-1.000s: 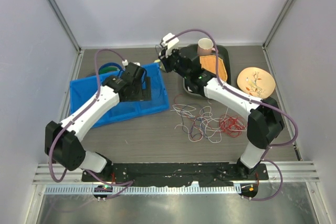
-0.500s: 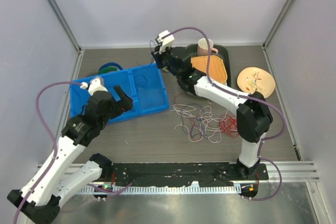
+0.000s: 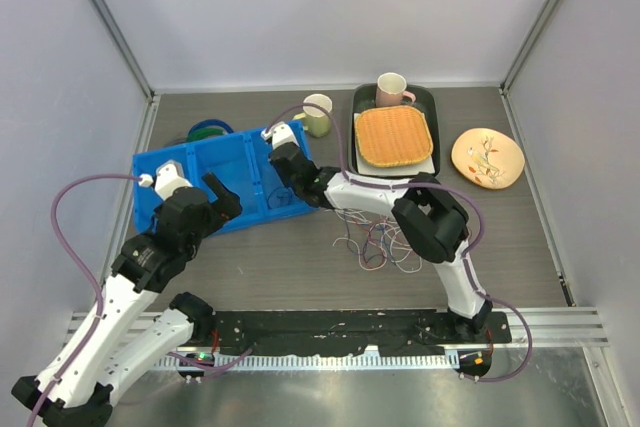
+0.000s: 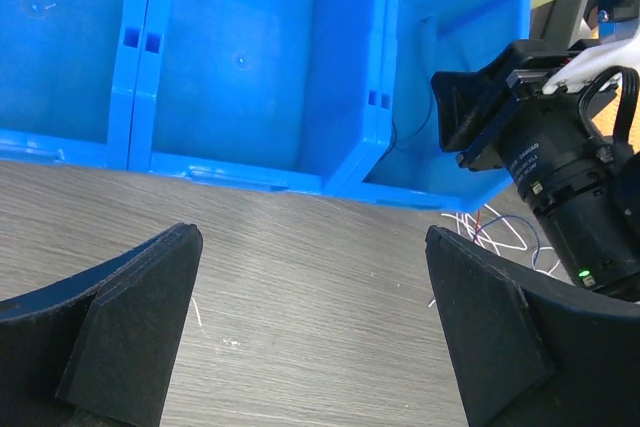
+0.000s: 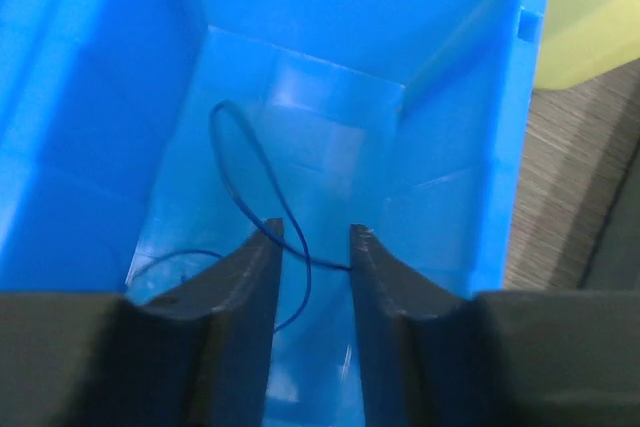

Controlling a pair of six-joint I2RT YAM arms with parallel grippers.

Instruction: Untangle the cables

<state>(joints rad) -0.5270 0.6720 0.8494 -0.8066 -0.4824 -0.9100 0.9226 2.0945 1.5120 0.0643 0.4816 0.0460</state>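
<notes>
The cables (image 3: 388,237) lie as a tangle of thin red, white and dark blue wires on the table, right of the blue bin (image 3: 170,169). One dark blue cable (image 5: 240,167) lies looped inside the bin's right compartment. My right gripper (image 3: 283,155) (image 5: 313,232) hangs over that compartment, open by a narrow gap, and the blue cable crosses loosely between its fingers. My left gripper (image 3: 222,197) (image 4: 312,237) is wide open and holds nothing, above bare table in front of the bin (image 4: 240,77). The tangle's edge (image 4: 495,232) shows in the left wrist view.
A green-and-blue coil (image 3: 205,131) sits behind the bin. A pale green cup (image 3: 318,114) stands by the bin's far right corner. A black tray (image 3: 433,107) holds an orange woven mat and a pink mug (image 3: 390,90). A patterned plate (image 3: 487,157) lies at the right.
My right arm swung from beside the tray down over the bin's right compartment and its jaws parted. My left arm pulled back off the bin toward the near left.
</notes>
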